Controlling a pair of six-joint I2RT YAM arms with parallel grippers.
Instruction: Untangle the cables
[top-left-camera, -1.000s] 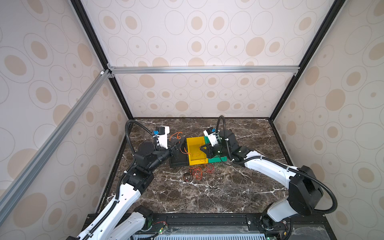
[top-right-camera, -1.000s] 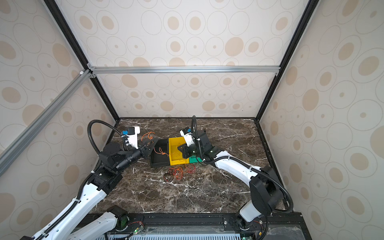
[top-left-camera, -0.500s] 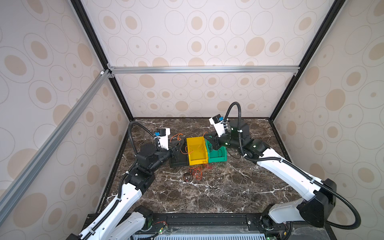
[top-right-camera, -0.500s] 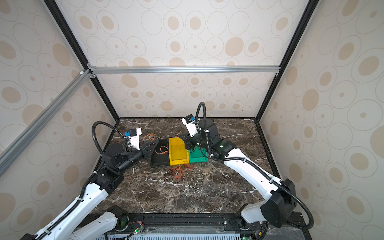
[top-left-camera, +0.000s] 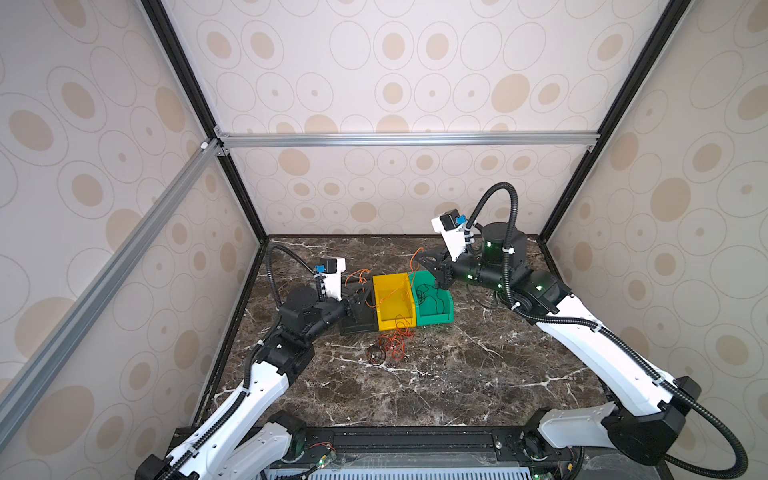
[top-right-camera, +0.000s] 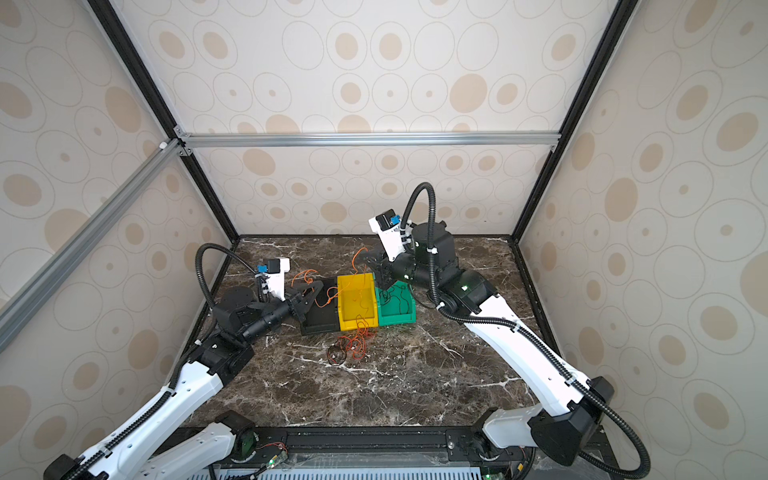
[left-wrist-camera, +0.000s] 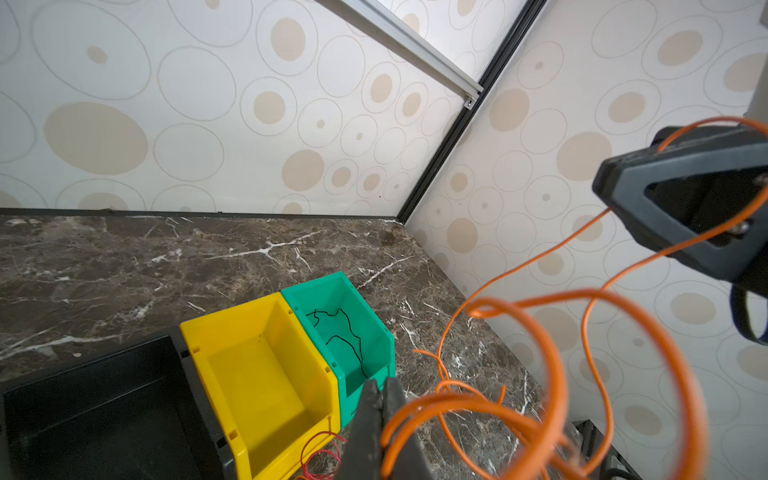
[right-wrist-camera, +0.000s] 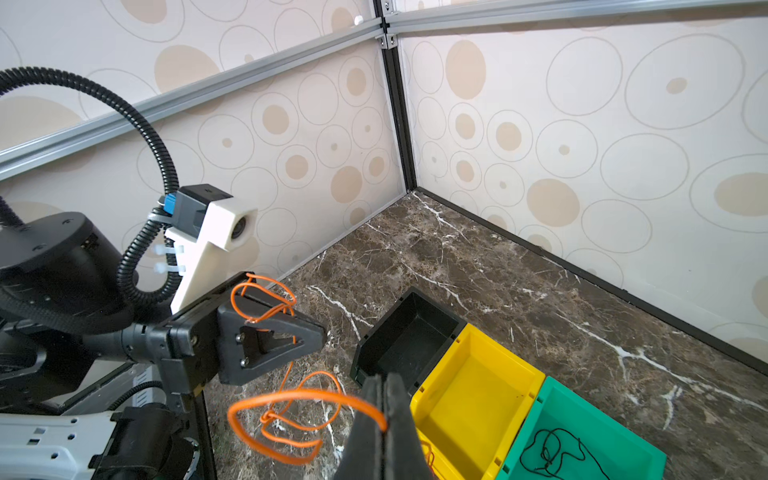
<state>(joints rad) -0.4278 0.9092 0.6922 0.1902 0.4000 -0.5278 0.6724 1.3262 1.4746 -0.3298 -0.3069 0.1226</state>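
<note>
Marble tabletop (top-left-camera: 457, 374), both top views: left gripper (top-left-camera: 359, 297) over black bin (top-left-camera: 357, 322), right gripper (top-left-camera: 432, 266) raised just above green bin (top-left-camera: 434, 318) in frame, orange cable (top-left-camera: 358, 272) strung between, across yellow bin (top-left-camera: 395, 324); other cables (top-left-camera: 388, 347) tangled below bins, centre frame. Left wrist: jaws pinched shut on orange loops. Right wrist: same. Mid pull-apart; next: left jaws open, probably. Versus a second ago: right gripper lifted up-right.

Left gripper (top-left-camera: 365, 289) sits high, my arm reaching in toward the middle, jaws pressed flat together on the orange cable (right-wrist-camera: 303, 392). Right gripper (top-left-camera: 419, 259) is up higher, wrist tipped toward the left one, jaws clamped on orange cable too. The two grippers are well apart.
</note>
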